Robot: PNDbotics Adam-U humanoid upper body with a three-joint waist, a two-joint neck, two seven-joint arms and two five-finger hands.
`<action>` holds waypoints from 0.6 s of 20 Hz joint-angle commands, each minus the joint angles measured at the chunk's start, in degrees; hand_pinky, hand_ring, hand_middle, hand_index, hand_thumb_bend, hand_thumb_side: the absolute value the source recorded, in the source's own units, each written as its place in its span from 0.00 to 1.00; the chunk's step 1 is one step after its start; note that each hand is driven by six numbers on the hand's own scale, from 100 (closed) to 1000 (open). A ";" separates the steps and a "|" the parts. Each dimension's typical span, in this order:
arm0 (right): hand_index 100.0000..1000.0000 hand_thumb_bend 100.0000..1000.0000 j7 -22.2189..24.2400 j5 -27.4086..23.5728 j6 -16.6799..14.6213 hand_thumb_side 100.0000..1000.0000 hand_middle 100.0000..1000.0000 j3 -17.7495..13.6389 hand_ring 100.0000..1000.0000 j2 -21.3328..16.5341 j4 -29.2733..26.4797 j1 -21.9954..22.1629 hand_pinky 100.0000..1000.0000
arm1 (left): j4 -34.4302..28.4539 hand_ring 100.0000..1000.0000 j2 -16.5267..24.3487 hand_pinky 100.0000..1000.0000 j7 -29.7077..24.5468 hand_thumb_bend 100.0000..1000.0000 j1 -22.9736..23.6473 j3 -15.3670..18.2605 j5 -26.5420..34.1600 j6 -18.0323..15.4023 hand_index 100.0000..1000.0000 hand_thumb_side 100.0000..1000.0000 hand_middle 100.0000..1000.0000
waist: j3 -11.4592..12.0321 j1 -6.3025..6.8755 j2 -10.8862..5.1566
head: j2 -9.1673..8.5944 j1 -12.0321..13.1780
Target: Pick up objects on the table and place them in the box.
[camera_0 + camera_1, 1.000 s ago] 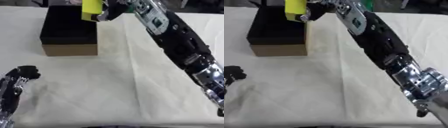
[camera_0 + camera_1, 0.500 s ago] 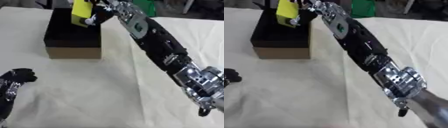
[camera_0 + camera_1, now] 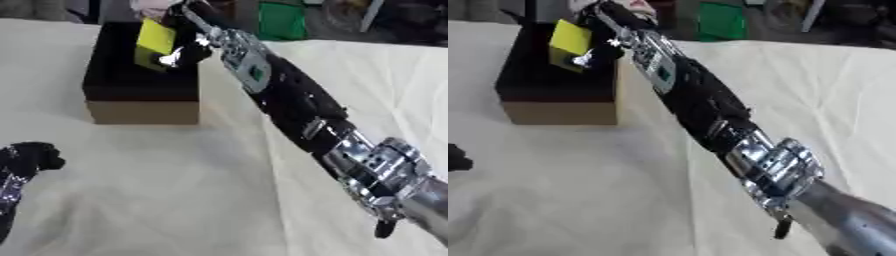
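Counter is covered in a cream cloth, creased, with one long fold running from the near edge up toward the far side. Room behind is dim and cluttered.

Near left: left robot hand hovers at the lower left edge, black, fingers curled in, holding nothing.

Right arm crosses the whole view diagonally, from the lower right corner up to the far left, silver elbow joint near, black forearm beyond.

Box: open-top, black inside, brown cardboard wall facing the robot, sitting on the far left part of the counter.

Right robot hand is over the box's far right side, fingers opening round a yellow block. Block is tilted, above the black interior, near the right wall; can't tell whether it touches the box floor.

The arm itself hides the box's right rim and part of the cloth next to it.

Beyond the far edge of the counter: a green container, upright, well apart from the box. Other dark shapes back there, can't make them out.
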 commanded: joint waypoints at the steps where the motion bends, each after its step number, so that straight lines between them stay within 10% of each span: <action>1: 0.84 0.58 1.38 1.05 -1.24 0.29 0.70 -0.48 0.83 -0.32 -0.05 -0.87 0.72 | -1.21 0.57 0.09 0.66 -0.28 0.39 -0.87 -0.09 0.46 -0.03 0.64 0.62 0.53 | -0.14 0.37 -0.81 | -0.19 -0.02; 12: 0.86 0.46 2.19 -6.65 -0.06 0.23 0.69 0.62 0.84 -2.41 -7.90 0.89 0.69 | -1.05 0.57 0.03 0.66 0.45 0.39 0.04 0.57 0.31 -0.01 0.64 0.62 0.53 | -2.99 1.03 -1.39 | 0.34 1.40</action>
